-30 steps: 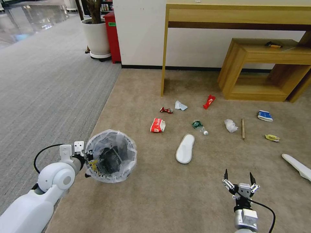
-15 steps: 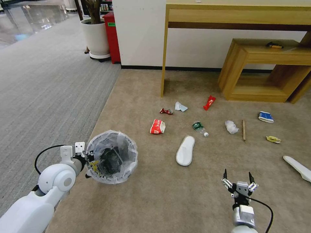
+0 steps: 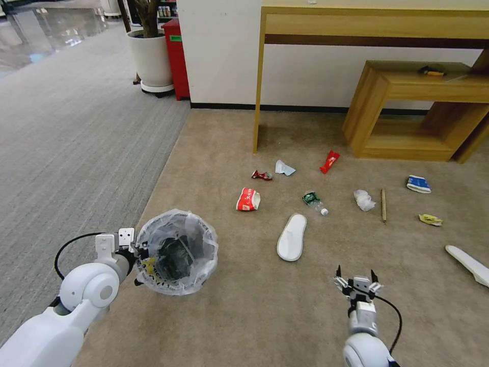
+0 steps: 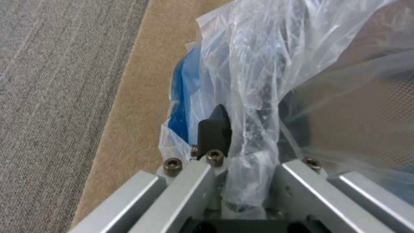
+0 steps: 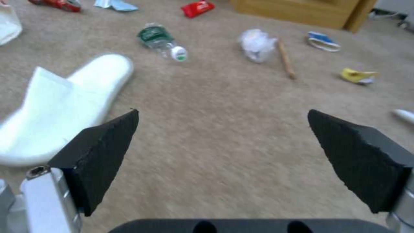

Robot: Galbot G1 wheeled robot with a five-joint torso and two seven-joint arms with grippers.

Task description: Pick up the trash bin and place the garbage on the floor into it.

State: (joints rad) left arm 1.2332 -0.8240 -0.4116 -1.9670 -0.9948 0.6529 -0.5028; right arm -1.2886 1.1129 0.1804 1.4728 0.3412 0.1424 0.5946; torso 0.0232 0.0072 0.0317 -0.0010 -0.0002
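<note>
From the head view, the left gripper [image 3: 136, 251] is closed on the near-left rim of the trash bin [image 3: 177, 251], so the bin hangs at the robot's left side over the beige floor [image 3: 254, 306]. The right gripper [image 3: 355, 283] is spread wide and holds nothing; it hovers low at the right, and the nearest garbage, a white slipper [image 3: 292, 237], lies ahead of it and to its left, between this gripper and the bin. The slipper's long axis runs almost away from the robot, only a little tilted. The bottle [image 3: 314, 200], the paper wad [image 3: 364, 199] and the stick [image 3: 383, 205] lie further ahead. In the left wrist view, one dark finger [image 4: 214, 129] presses against the crinkled plastic bag [image 4: 258, 74] at the blue rim, and the bag is pinched between the metal jaws. In the right wrist view, the two black pads [image 5: 101, 152] stand well apart over bare carpet, with the slipper [image 5: 60, 110] just beyond one pad. I judge the right arm is the nearer one to the slipper, and it must move toward the robot's left.
</note>
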